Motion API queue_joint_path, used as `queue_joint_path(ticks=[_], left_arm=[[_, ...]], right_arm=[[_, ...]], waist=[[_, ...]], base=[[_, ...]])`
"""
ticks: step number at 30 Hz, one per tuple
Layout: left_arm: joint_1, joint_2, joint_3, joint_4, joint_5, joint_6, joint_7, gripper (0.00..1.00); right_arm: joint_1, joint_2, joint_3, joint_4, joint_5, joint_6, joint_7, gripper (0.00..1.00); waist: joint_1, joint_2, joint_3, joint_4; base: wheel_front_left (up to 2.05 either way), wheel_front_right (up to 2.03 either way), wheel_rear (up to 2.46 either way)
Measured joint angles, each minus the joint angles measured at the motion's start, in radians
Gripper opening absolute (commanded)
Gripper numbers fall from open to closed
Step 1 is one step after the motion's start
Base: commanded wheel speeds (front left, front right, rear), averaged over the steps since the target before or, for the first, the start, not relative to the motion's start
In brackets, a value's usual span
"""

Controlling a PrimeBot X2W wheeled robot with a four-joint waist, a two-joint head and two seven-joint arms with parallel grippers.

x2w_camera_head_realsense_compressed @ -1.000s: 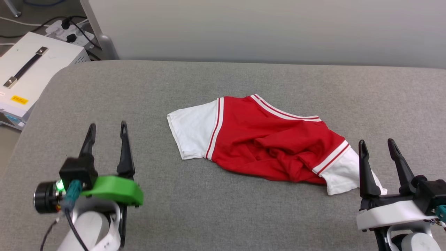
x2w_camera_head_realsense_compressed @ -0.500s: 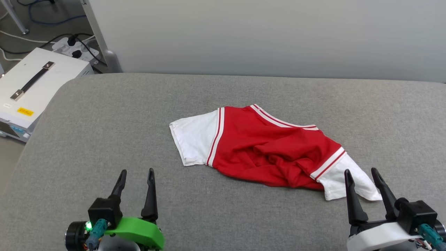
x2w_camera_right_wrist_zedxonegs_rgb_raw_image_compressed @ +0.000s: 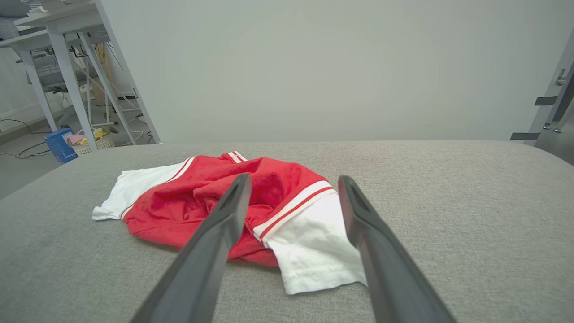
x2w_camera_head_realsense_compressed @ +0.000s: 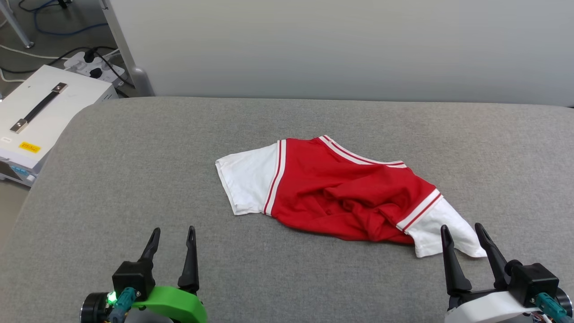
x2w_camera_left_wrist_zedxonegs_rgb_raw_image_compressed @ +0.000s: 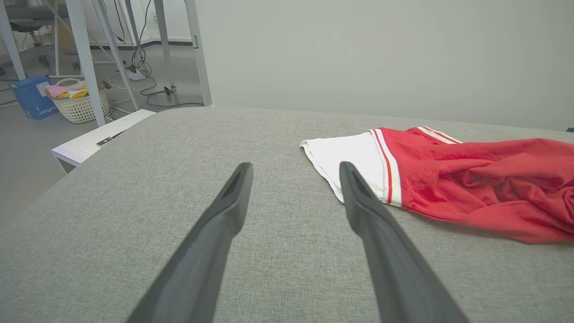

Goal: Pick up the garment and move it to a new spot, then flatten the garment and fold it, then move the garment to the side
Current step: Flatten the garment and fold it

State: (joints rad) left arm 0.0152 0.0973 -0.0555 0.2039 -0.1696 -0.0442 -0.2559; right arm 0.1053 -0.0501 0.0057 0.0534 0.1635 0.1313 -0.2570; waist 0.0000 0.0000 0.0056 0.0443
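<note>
Left end effector (x2w_camera_head_realsense_compressed: 173, 229) spread wide, empty, high over grey worktop (x2w_camera_head_realsense_compressed: 134, 179), well apart from garment (x2w_camera_head_realsense_compressed: 341, 193). Right end effector (x2w_camera_head_realsense_compressed: 461, 227) likewise spread, empty, high above worktop, short of garment. Garment crumpled mid-worktop. Step, by my reckoning: first pickup. Next: reach in, pinch cloth.

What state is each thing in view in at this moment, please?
garment: crumpled, lying loose on the grey table, not yet folded.
left pincer: open, empty, apart from the garment.
right pincer: open, empty, raised, short of the garment's right sleeve.
</note>
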Motion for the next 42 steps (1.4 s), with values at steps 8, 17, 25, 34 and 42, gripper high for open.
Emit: queue_joint_path(ticks=[8,17,25,34,42], left_arm=[[-0.124,0.038,0.015,0.035,0.03,-0.052,0.0,1.0],[-0.511,0.192,-0.103,0.176,-0.007,-0.083,0.07,1.0],[-0.804,0.327,-0.321,0.233,-0.22,-0.084,0.389,1.0],[-0.998,0.425,-0.537,0.287,-0.501,-0.084,0.871,1.0],[-1.026,0.465,-0.683,0.349,-0.628,-0.084,1.088,1.0]], right_arm=[[-0.011,0.0,0.009,-0.003,0.0,0.0,0.0,1.0],[-0.082,-0.006,0.028,-0.027,-0.001,0.0,0.0,1.0],[-0.138,-0.007,0.029,-0.047,-0.002,0.0,0.0,1.0],[-0.197,-0.007,0.032,-0.058,-0.007,0.0,0.0,1.0],[-0.23,-0.007,0.04,-0.059,-0.009,0.0,0.0,1.0]], waist=[[0.0,0.0,0.025,-0.004],[0.0,0.0,0.099,-0.03],[0.0,0.0,0.192,-0.059],[0.0002,0.0,0.3,-0.095],[0.0002,0.0,0.372,-0.133]], base=[[0.0,0.0,0.0],[0.0,0.0,0.0],[0.0,0.0,0.0],[0.0,0.0,0.0],[0.0,0.0,0.0]])
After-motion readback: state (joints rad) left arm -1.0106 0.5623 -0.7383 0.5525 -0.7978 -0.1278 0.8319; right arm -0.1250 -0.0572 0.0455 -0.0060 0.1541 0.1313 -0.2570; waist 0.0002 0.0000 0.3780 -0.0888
